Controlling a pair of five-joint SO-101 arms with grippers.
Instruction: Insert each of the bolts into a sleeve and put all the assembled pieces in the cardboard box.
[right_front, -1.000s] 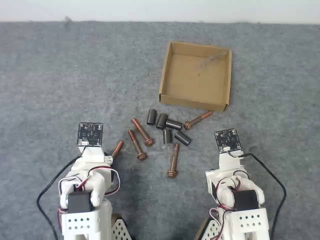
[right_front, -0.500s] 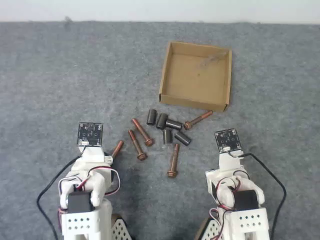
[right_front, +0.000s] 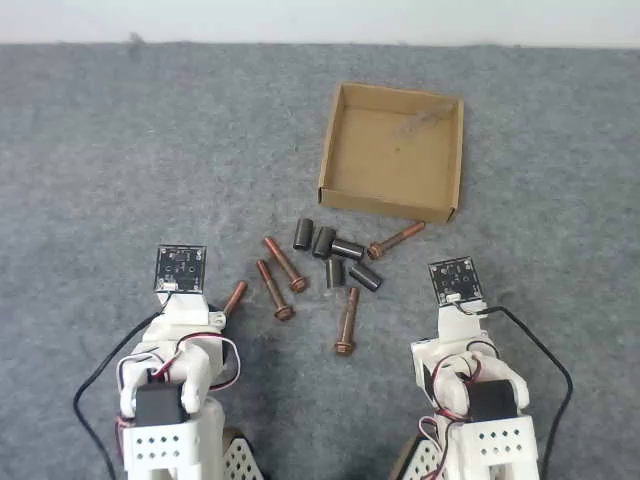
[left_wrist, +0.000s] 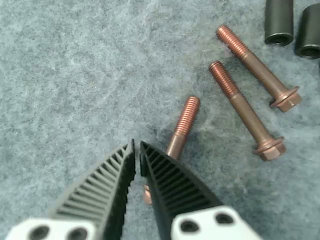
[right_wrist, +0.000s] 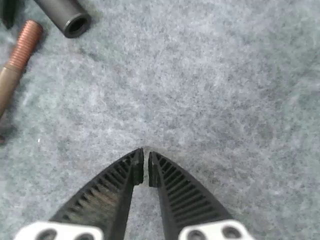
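Several copper bolts (right_front: 347, 320) and several black sleeves (right_front: 347, 248) lie loose on the grey carpet in front of the cardboard box (right_front: 385, 204), whose floor is bare. My left gripper (left_wrist: 137, 146) is shut and holds nothing. It hovers low over the carpet, and the leftmost bolt (left_wrist: 182, 126) lies just beside one of its fingers. Two more bolts (left_wrist: 246, 110) and two sleeves (left_wrist: 279, 20) lie beyond that bolt. My right gripper (right_wrist: 145, 153) is also shut with nothing in it, over bare carpet. One sleeve (right_wrist: 70, 18) and a bolt's threaded end (right_wrist: 17, 59) lie ahead of it.
Both arms (right_front: 170, 390) sit at the near edge of the table, one on each side of the pile. Grey carpet stretches to the left of the box and along the far side. A pale wall (right_front: 320, 20) borders the back.
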